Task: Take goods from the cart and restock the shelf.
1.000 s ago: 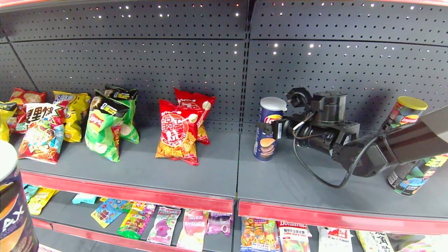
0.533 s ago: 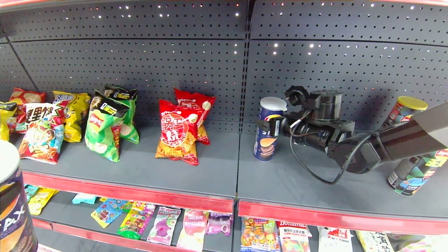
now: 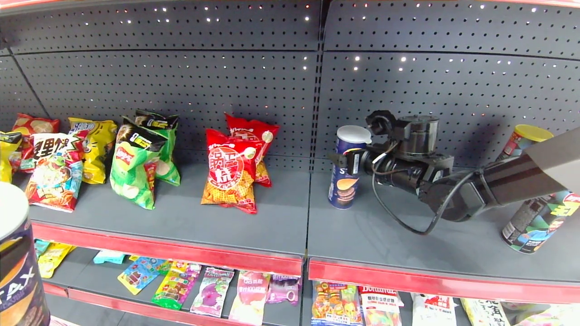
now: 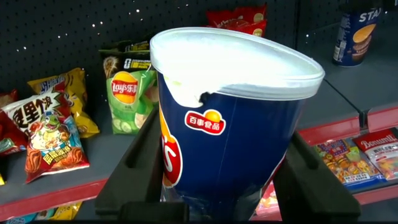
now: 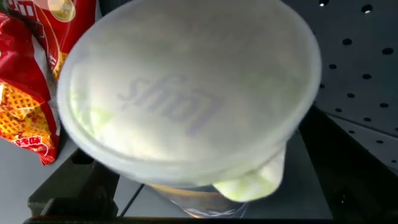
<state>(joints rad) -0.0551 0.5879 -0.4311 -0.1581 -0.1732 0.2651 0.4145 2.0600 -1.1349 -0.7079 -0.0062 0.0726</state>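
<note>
Head view: our right end effector is open round the crisp can near its top. The can stands upright on the shelf, well apart from the red bags.
Left wrist view: left end effector is closed across the second can, held out in front of the shelf.
Right wrist view: end-on look at the crisp can, a finger on each side.
Handling: we'd guess a light, stiff, slick tube that dents easily, so grip mid-body.

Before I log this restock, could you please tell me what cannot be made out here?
Shelved blue can: right wrist view, body and base hidden beneath its blurred lid.
Held blue can: head view, cut off by the bottom-left corner; left wrist view, base hidden within the left gripper.
Yellow-lidded can: head view, lower part behind the right arm.
</note>
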